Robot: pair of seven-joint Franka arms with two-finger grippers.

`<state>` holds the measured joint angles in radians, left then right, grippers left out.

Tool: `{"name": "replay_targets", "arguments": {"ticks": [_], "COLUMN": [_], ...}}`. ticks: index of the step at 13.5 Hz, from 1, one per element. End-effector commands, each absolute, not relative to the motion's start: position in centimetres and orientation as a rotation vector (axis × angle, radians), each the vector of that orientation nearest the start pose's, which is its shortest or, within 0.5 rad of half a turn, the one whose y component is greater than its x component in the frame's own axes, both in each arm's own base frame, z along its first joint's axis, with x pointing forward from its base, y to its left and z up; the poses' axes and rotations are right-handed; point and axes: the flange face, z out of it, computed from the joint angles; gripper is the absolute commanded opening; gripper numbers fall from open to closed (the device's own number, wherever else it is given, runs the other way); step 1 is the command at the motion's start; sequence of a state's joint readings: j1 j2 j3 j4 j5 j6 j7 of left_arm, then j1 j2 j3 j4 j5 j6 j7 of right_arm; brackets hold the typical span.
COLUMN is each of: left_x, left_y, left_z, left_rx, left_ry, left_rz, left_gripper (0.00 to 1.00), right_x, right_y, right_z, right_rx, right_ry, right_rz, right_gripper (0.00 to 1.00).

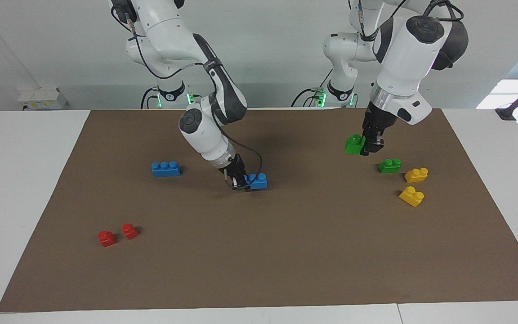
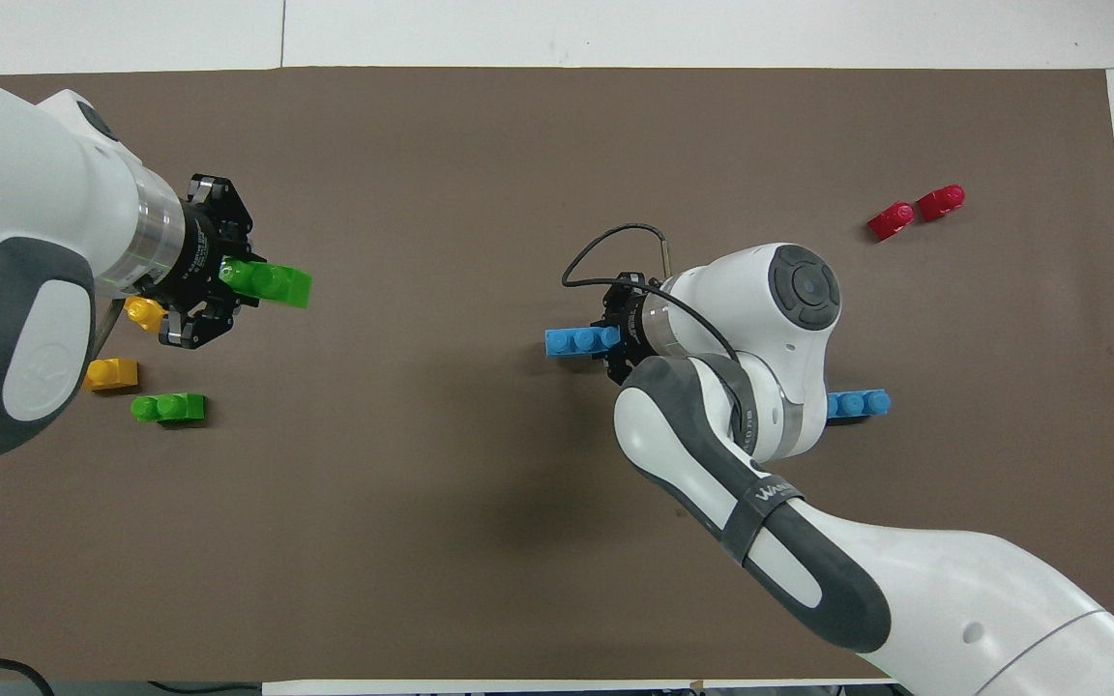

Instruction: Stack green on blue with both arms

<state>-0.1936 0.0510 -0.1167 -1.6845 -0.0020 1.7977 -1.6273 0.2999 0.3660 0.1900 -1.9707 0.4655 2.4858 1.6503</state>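
My right gripper (image 1: 242,182) (image 2: 612,339) is shut on one end of a long blue brick (image 1: 257,181) (image 2: 576,341), held level and low at the middle of the brown mat (image 1: 286,252); whether it touches the mat I cannot tell. My left gripper (image 1: 369,146) (image 2: 231,281) is shut on a green brick (image 1: 355,144) (image 2: 275,283), raised above the mat at the left arm's end. A second blue brick (image 1: 165,168) (image 2: 862,402) lies toward the right arm's end, partly covered by that arm in the overhead view. A second green brick (image 1: 389,165) (image 2: 168,408) lies beside the left gripper.
Two yellow bricks (image 1: 416,174) (image 1: 411,195) lie at the left arm's end, farther from the robots than the loose green brick. Two small red bricks (image 1: 106,238) (image 1: 129,231) sit toward the right arm's end, far from the robots.
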Motion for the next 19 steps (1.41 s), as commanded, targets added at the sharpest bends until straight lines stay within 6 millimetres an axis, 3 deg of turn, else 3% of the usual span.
{"name": "replay_targets", "arguments": {"ticks": [1, 4, 10, 16, 19], "left_x": [53.6, 52.6, 49.1, 47.7, 48.2], "left_y": [-21.3, -24.7, -33.6, -40.6, -44.4], "left_z": [54.6, 52.8, 47.2, 42.8, 40.7], "left_rx": [-2.532, -2.493, -2.437, -2.400, -2.365], "left_ry": [-1.996, -2.049, -2.136, -2.157, -2.177], "left_rz": [-0.050, -0.053, -0.113, -0.183, -0.166], "left_gripper": [0.00, 0.00, 0.00, 0.00, 0.00], "right_x": [55.9, 55.9, 55.7, 54.6, 54.5], "right_y": [29.0, 27.8, 26.9, 26.6, 26.8], "right_z": [30.1, 29.5, 28.4, 27.1, 27.1], "right_rx": [-1.925, -1.892, -1.901, -1.924, -1.926], "right_ry": [2.030, 2.069, 2.063, 2.025, 2.020], "right_rz": [0.397, 0.394, 0.366, 0.300, 0.298], "right_gripper": [0.00, 0.00, 0.00, 0.00, 0.00]}}
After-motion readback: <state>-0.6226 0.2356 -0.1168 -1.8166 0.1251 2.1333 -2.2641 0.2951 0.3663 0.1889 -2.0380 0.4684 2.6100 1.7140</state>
